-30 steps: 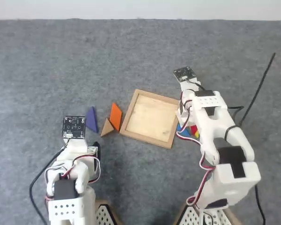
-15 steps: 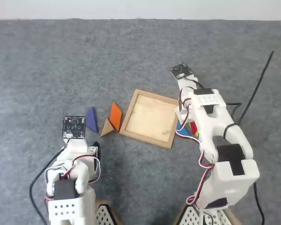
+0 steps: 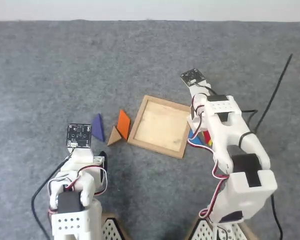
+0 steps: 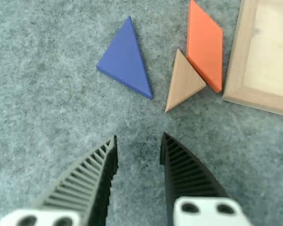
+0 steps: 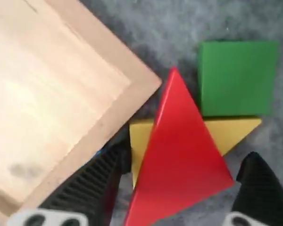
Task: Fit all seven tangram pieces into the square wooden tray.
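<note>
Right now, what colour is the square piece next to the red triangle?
The square piece is green; the right wrist view shows it best.

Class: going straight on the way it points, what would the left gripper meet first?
Probably the near corner of the blue triangular piece; the light wooden triangle lies just beside. Height of the left gripper is unclear.

The table (image 3: 65, 65) is mottled grey. The tray (image 4: 240, 52) is pale wood with faint grain. Plain colours: blue triangle (image 4: 126, 59), tan triangle (image 4: 184, 80), orange parallelogram (image 4: 205, 44), red triangle (image 5: 179, 155), yellow triangle (image 5: 236, 132), green square (image 5: 237, 77). The left tool (image 4: 139, 136) is black and ribbed.
</note>
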